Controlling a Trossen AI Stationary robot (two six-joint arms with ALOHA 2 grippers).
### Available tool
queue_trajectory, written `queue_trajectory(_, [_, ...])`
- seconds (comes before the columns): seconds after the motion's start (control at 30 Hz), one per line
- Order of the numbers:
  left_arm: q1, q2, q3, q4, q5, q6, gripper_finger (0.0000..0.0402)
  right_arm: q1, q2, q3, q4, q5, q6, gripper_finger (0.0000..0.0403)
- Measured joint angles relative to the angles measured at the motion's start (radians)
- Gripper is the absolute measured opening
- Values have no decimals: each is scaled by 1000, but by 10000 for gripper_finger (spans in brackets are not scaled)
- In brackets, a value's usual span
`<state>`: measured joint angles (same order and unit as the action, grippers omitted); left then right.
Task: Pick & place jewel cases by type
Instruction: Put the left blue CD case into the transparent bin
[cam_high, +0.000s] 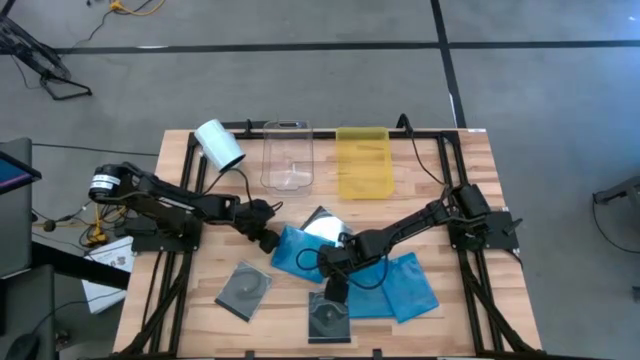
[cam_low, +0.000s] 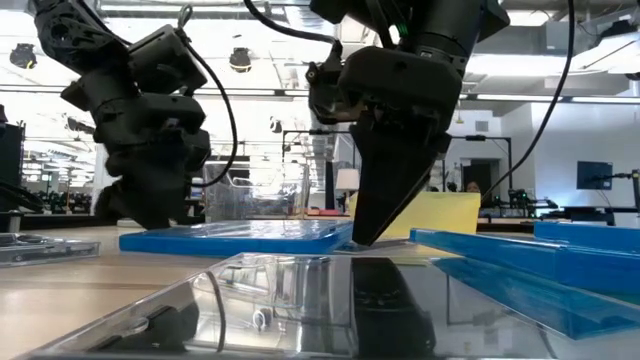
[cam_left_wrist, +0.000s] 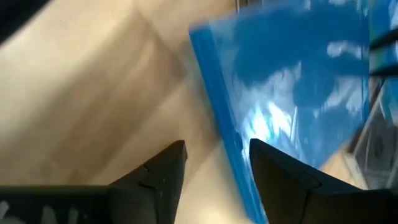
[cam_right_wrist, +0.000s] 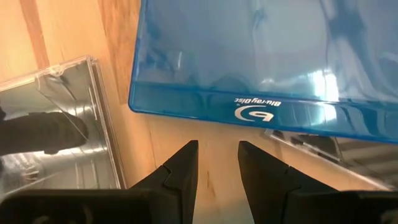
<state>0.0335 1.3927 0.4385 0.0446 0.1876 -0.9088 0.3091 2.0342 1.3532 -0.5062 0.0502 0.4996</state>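
Blue jewel case (cam_high: 298, 249) lies flat mid-table between both grippers. Left gripper (cam_left_wrist: 214, 165) open astride its edge; right gripper (cam_right_wrist: 217, 163) parted, empty. Thin, rigid, slick plastic — best gripped by the edge.

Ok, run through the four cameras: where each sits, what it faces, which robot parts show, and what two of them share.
High: overhead, straight down on the table; both arms, left tool, right tool.
Low: table height, facing the room; left tool comes down at the blue jewel case's edge, right tool beside it.
Left wrist: on the left arm, facing that case's edge; its two open fingers show.
Right wrist: on the right arm, facing a blue case and a clear case; open fingers.
Shared: high and low both show both tools.
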Motion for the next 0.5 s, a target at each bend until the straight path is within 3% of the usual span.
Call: queue_trajectory(0.5, [12, 145, 1, 215, 119, -39, 228, -24, 1, -1, 12, -5, -22, 107])
